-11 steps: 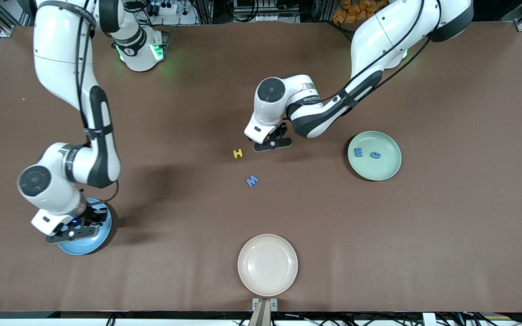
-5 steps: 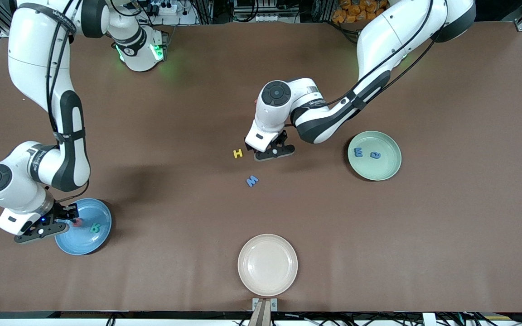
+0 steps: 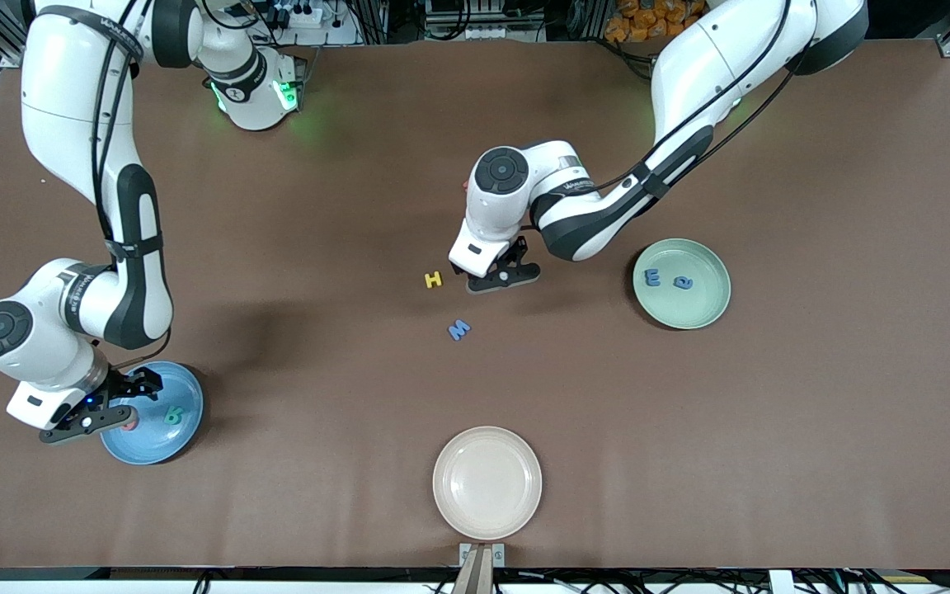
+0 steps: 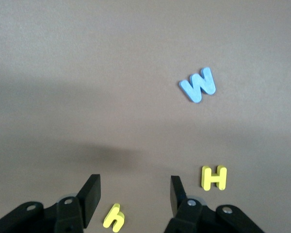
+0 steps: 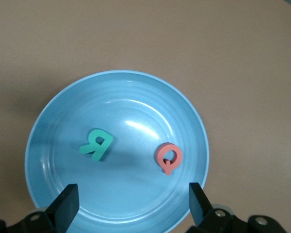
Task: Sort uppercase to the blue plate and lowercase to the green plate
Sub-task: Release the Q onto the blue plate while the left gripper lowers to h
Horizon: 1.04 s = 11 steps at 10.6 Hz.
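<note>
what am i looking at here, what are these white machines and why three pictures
Two white robot arms stand at a brown table, sorting toy letters onto plates. The wide picture looks down from above; the other two come from cameras on each wrist. The right tool is open over the blue plate, which holds a teal R and a red Q. The left tool is open around a small yellow h, beside a yellow H and a blue M. Nothing is held.

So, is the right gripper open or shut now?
Open. The right gripper hangs over the blue plate with its fingers wide apart and empty; red Q and R lie in it.
</note>
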Motion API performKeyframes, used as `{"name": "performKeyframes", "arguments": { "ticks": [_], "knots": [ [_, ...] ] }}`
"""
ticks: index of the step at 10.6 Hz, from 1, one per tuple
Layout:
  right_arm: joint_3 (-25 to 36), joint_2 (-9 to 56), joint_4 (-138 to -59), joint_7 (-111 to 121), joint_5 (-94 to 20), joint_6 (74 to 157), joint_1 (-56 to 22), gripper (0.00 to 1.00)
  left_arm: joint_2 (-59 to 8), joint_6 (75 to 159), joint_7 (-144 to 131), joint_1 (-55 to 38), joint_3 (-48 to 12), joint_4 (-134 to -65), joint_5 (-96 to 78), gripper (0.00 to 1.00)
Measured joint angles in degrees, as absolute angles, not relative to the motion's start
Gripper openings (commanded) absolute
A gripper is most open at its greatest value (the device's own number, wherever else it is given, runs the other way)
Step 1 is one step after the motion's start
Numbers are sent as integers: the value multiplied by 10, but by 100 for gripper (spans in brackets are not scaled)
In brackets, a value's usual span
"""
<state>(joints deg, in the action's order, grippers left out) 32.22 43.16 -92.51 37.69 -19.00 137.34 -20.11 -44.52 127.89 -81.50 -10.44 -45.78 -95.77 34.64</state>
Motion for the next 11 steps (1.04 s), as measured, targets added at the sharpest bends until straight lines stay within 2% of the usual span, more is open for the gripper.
{"name": "performKeyframes", "arguments": {
  "ticks": [3, 7, 11],
  "knots": [
    [321, 425, -922, 366, -233, 1335, -205, 100, -410, 1285, -820, -115, -462, -1020, 346, 67],
    [321, 410, -920, 317, -257, 1287, -214, 100, -373, 1361, -839, -130, -456, -1117, 347, 67],
    [315, 377, -927, 268, -258, 1228, -220, 100, -375, 1423, -840, -143, -402, -1166, 412, 63]
  ]
}}
